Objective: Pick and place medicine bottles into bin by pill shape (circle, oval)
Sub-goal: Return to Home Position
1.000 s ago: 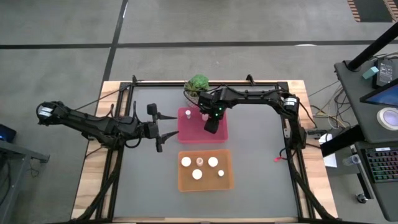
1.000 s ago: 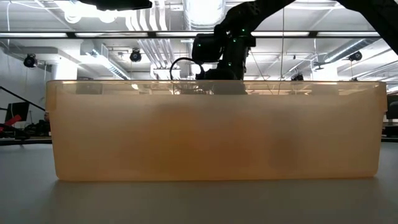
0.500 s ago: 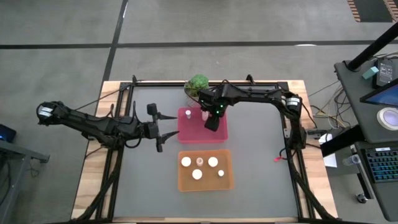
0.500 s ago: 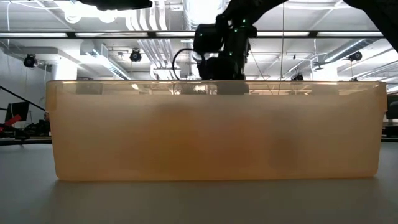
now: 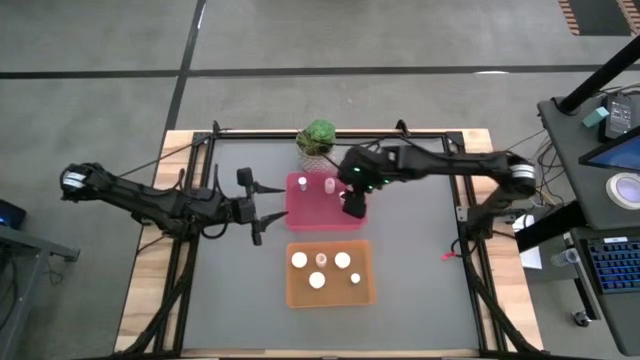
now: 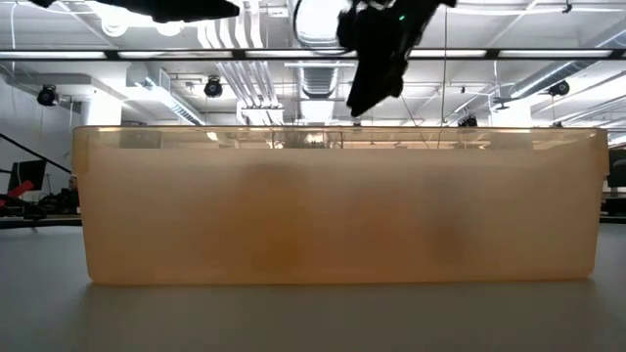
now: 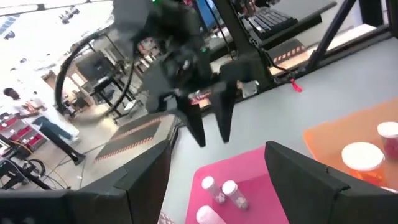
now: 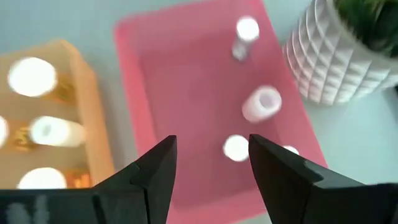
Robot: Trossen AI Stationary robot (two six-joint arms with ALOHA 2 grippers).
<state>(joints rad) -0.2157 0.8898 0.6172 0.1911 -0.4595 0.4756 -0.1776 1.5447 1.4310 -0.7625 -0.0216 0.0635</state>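
Inside the pink bin [image 5: 310, 215], a shallow rectangular tray of smooth glossy plastic at the table's middle, stand small cylindrical medicine bottles [image 8: 262, 102] with round white caps. At least three show in the right wrist view, gathered in the bin's far half, one slimmer than the others. Just on its near side sits the orange bin [image 5: 300, 295], translucent amber plastic with rounded corners. It holds five more capped bottles [image 5: 299, 260], spaced apart, their caps plain white discs from above. From table height its cloudy wall fills most of the width, and its contents show only as dim shadows. Over the pink bin's right edge hangs the right gripper [image 5: 353, 207], raised above the bottles, its two dark tapered fingers parted a moderate way with nothing between them. Left of the pink bin and apart from it, the left gripper [image 5: 258, 208] hovers above the flat grey table [image 5: 420, 290], fingers spread wide and empty. Just beyond the pink bin's far edge, a leafy green plant [image 5: 318, 133] sits in a white faceted pot [image 8: 326, 59]
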